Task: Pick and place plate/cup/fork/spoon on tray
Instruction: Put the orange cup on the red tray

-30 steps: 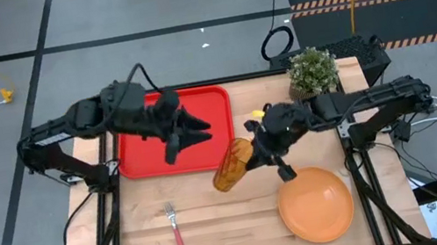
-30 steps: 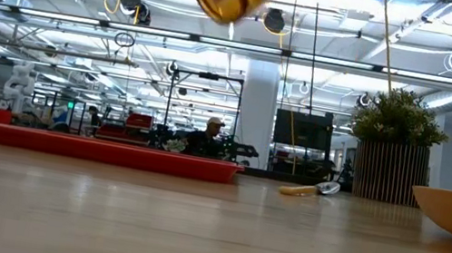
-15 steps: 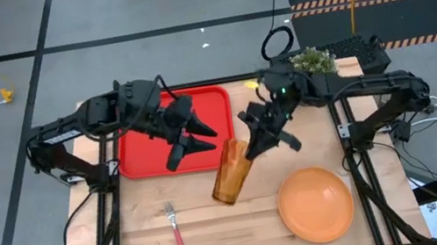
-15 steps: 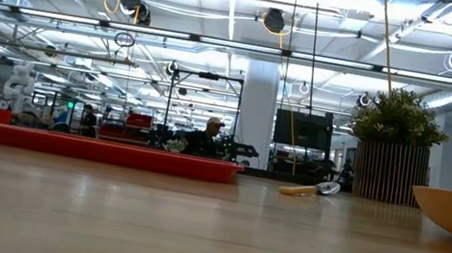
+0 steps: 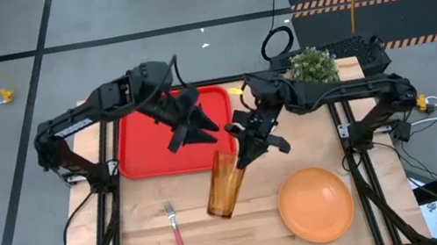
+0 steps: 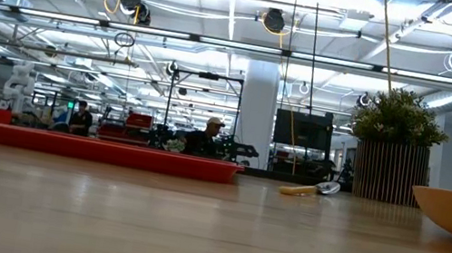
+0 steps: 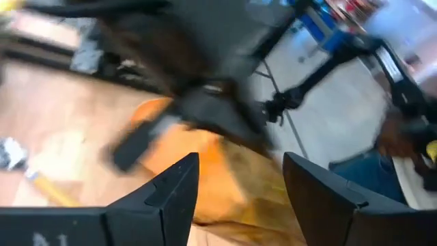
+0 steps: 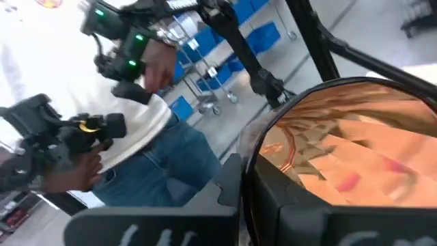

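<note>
Bright overhead strip lights; left wrist view smeared; table shadows soft.

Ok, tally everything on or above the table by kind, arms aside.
plate: 1
cup: 1
fork: 1
spoon: 1
tray: 1
potted plant: 1
Total: 6

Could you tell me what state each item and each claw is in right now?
cup: held off the table by its rim, tilted.
right claw: shut on the cup's rim.
left claw: open, empty, over the tray's right edge.
tray: flat on the table, nothing visible on it.
plate: on the table, empty.
fork: lying on the table.
spoon: lying on the table.
plant: upright.
</note>
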Available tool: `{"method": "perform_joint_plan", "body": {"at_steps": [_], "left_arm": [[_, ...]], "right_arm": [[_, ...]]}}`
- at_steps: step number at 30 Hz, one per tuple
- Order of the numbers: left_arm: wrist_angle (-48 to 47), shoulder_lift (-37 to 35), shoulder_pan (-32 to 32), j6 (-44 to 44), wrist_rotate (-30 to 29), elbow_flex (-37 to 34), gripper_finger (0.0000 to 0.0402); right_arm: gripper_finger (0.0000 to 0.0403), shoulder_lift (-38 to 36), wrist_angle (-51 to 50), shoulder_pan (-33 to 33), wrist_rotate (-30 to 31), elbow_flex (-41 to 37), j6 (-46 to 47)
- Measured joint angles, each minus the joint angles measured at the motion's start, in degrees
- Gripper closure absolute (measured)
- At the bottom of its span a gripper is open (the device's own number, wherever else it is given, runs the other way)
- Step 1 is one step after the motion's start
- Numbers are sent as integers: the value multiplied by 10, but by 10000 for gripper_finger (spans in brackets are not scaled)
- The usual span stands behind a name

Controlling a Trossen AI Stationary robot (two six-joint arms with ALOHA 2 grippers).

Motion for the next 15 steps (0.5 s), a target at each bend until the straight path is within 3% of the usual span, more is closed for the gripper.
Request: {"method": "perform_joint_plan", "body": {"at_steps": [3,11,15], "left_arm": [[-14,-1,18,-29,0,0,186],[-18,-13,26,-119,-8,0,185],[-63,-26,26,-152,-70,0,185]], "right_arm": [[401,12,35,3,39,0,23],[401,12,13,2,164,0,24],[401,11,8,3,211,0,26]]}}
